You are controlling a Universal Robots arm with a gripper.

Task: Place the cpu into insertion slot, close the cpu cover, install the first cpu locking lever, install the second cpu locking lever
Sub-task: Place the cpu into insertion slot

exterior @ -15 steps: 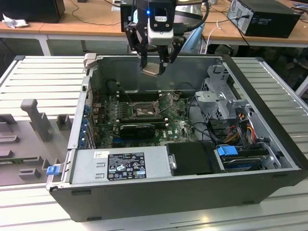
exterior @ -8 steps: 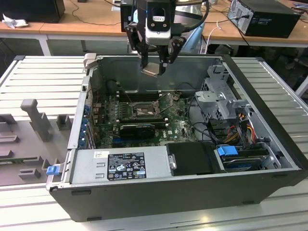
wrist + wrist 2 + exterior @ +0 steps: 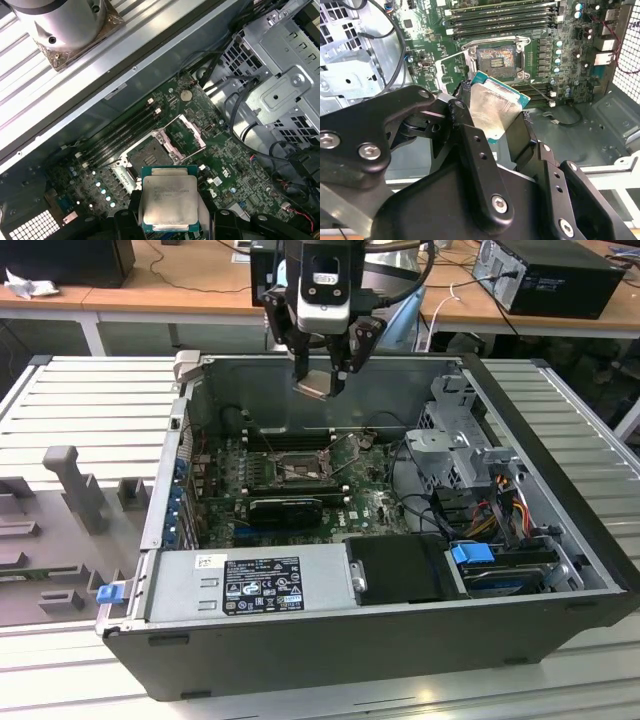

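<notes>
On the worktop (image 3: pixel 90 390) the open computer case (image 3: pixel 350 640) shows its board (image 3: pixel 375 505), the socket (image 3: pixel 150 152) bare. Above the case's far edge the pincer (image 3: pixel 320 383) grips the chip (image 3: pixel 168 200) by two opposite edges, seemingly tilted. Light, stiff, slick-topped and fragile underneath, I judge: edges are the place to hold.

PC case (image 3: pixel 330 650) lies open on tabletop (image 3: pixel 70 390). Inside: motherboard (image 3: pixel 375 508) on case floor, PSU (image 3: pixel 250 585) at near wall, drive cage (image 3: pixel 455 435) at exterior view's right. CPU socket (image 3: pixel 290 468) sits mid-board w/ RAM slots (image 3: pixel 285 436) behind and long card (image 3: pixel 285 508) in front. cpu cover (image 3: pixel 192 129) stands open just beside socket. cpu (image 3: pixel 312 388) is clamped in gripper (image 3: pixel 322 380), up over case's rear, apart from socket.
</notes>
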